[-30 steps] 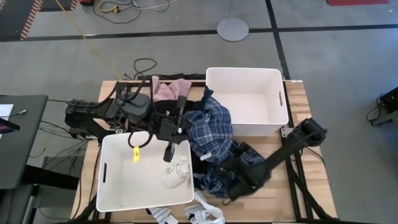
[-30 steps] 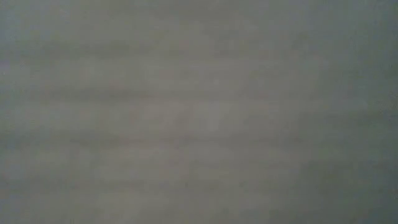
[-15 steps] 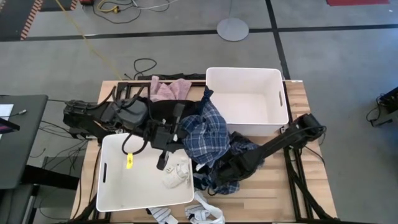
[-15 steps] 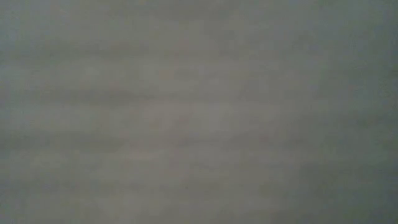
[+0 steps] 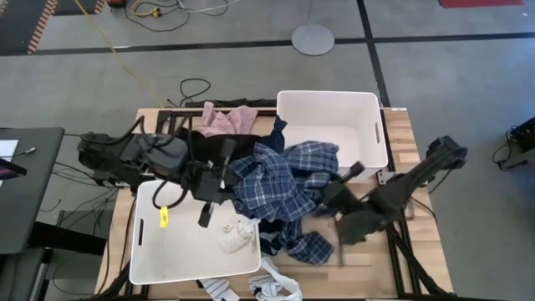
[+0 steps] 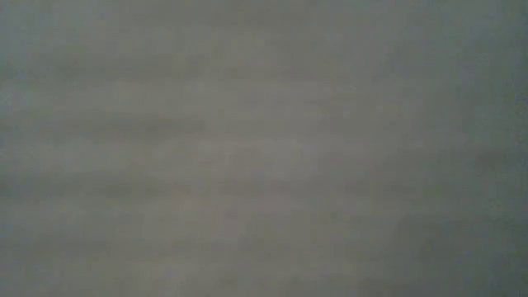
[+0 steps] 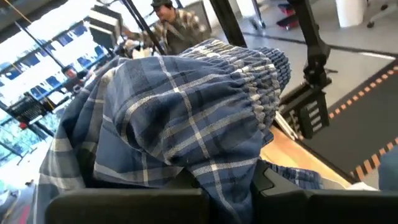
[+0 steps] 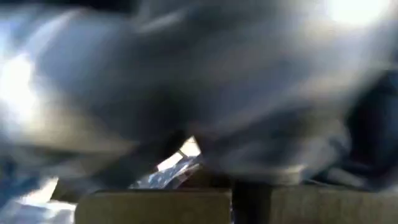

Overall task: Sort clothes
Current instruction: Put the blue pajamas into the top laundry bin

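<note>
High view: plaid shirt stretched between both arms, mid-surface.

Shirt's long axis runs roughly left to right across the wooden surface, from the near bin's far-right corner toward the far bin's near wall; one end drapes onto the dark pile beside the near bin. Left claw closed on the shirt's left end; the left wrist view shows gathered blue-white plaid cloth bunched over its fingers. Right claw at the shirt's right edge; motion blur there, cannot tell whether it grips. Pink garment lies at the surface's far edge, well apart. White sock inside the near bin, near its right wall; striped socks at the near edge. Yellow tag hangs over the near bin; no writing legible. Low view shows nothing.
</note>
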You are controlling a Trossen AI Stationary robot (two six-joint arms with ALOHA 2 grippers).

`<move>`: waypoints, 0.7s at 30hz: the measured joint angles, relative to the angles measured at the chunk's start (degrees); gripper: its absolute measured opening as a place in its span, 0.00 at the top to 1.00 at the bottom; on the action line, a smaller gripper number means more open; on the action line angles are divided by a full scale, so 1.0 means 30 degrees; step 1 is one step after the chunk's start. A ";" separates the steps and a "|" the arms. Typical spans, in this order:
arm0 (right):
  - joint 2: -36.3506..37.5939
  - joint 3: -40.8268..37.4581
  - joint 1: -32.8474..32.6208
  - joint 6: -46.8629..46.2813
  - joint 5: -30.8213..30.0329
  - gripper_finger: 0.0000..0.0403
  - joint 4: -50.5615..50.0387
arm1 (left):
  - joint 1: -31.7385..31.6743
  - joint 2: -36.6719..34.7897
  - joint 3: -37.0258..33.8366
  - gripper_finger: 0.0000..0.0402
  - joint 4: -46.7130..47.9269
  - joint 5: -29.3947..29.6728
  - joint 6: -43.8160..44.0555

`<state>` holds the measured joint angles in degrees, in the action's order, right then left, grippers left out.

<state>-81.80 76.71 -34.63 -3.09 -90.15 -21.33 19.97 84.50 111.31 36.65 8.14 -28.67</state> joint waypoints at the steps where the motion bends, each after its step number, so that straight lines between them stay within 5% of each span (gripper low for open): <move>1: 0.0370 0.0000 0.0000 0.1360 -0.0014 1.00 0.1055 | -0.0002 0.0003 0.0000 0.96 0.0124 0.0019 -0.0002; 8: 0.2320 0.0000 0.0841 0.8071 -0.0013 1.00 0.6574 | -0.0412 0.0376 -0.0015 0.96 0.0162 0.0771 -0.0219; 21: 0.4949 0.0007 0.5703 1.0894 -0.0007 0.99 0.7779 | -0.3378 0.2071 -0.0015 0.95 -0.1596 0.1393 -0.1427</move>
<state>-66.96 76.73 -17.52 29.59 -90.17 2.01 9.83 90.71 111.26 31.86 12.32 -32.95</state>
